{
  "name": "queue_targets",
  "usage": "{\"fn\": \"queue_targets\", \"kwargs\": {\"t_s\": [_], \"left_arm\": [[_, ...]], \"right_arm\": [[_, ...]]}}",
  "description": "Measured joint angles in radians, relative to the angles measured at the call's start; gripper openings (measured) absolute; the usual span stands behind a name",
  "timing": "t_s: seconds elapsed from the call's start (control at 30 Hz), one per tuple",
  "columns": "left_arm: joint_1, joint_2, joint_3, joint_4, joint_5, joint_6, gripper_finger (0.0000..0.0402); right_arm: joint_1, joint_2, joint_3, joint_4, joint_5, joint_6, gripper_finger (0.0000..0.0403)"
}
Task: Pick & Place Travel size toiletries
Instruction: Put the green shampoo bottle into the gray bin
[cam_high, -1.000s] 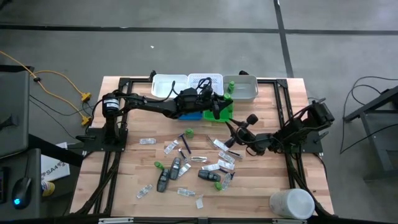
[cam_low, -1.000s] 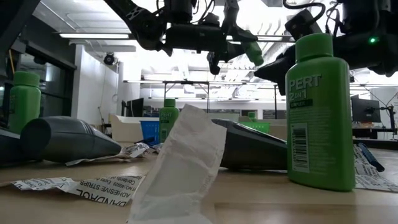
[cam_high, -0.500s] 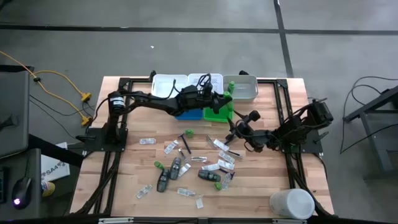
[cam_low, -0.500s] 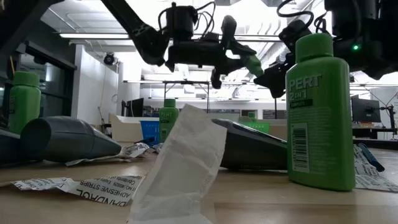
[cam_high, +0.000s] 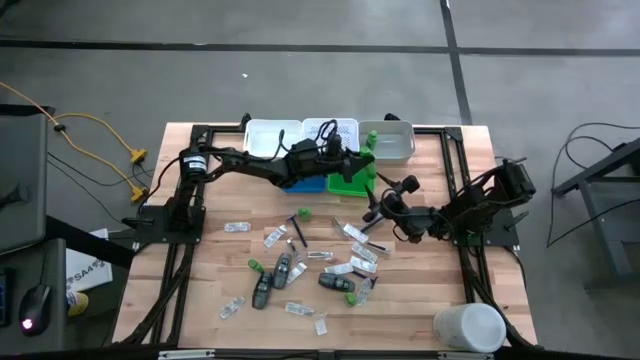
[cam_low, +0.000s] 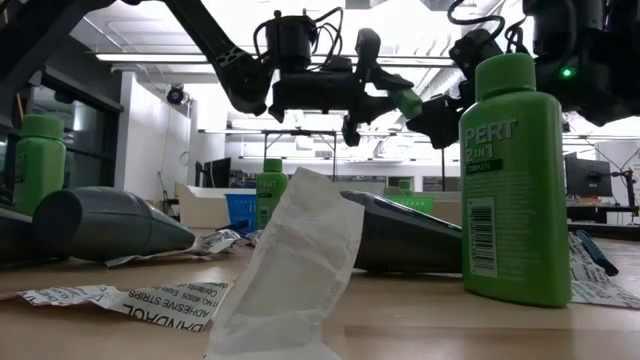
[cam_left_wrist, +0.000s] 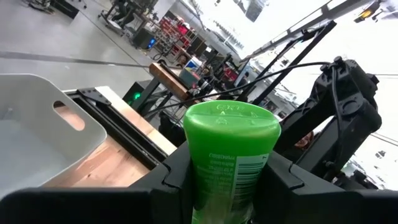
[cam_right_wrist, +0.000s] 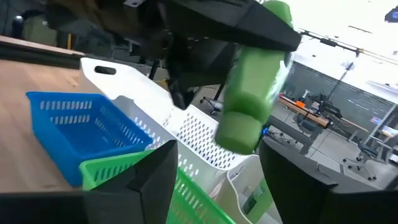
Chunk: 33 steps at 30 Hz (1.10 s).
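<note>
Green bottles: one clamped in the left gripper (cam_high: 352, 160), held in the air above the green tray (cam_high: 350, 183); this held bottle (cam_left_wrist: 230, 158) sits base-outward between the two dark fingers (cam_left_wrist: 171, 180), and from the right wrist view it shows tilted over the trays (cam_right_wrist: 255, 84).

Green bottles elsewhere: one lying in the far grey tray (cam_high: 398, 145); three or so small ones among the scatter, one near the table middle (cam_high: 304, 212), one toward the left (cam_high: 254, 265), one near the front (cam_high: 349, 298). A large-looking upright one stands close to the low camera (cam_low: 513, 185).

Dark grey oblong pieces: about four, grouped near the front middle (cam_high: 262, 291).

Clear flat packets: roughly ten, spread across the wooden table (cam_high: 215, 255); exact count cannot be told.

Trays at the far edge: two more white (cam_high: 265, 135), one blue (cam_high: 305, 184), mostly hidden under the left arm.

Right gripper (cam_high: 378, 211): above the table just right of the green tray, fingers spread apart, nothing between them.

White cylindrical container (cam_high: 468, 327): front right corner.
</note>
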Motion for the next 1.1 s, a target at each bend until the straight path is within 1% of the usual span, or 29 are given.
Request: {"fn": "queue_targets", "kwargs": {"t_s": [0.17,0.33,0.47,0.97,1.1], "left_arm": [[0.0,0.0,0.0,0.0,0.001,0.0,0.0108],[0.0,-0.002,0.0,0.01,0.009,-0.003,0.0108],[-0.001,-0.002,0.0,0.006,0.01,-0.004,0.0108],[-0.001,-0.002,0.0,0.002,0.018,0.0,0.0109],[-0.001,-0.002,0.001,0.003,0.02,0.002,0.0109]], "right_arm": [[-0.023,0.0,0.029,0.002,-0.001,-0.023,0.0194],[-0.028,0.0,0.058,0.002,0.026,-0.057,0.0178],[-0.027,0.0,0.07,0.002,0.054,-0.068,0.0177],[-0.027,0.0,0.07,0.0,0.059,-0.06,0.0163],[-0.026,0.0,0.07,-0.001,0.08,-0.06,0.0162]]}}
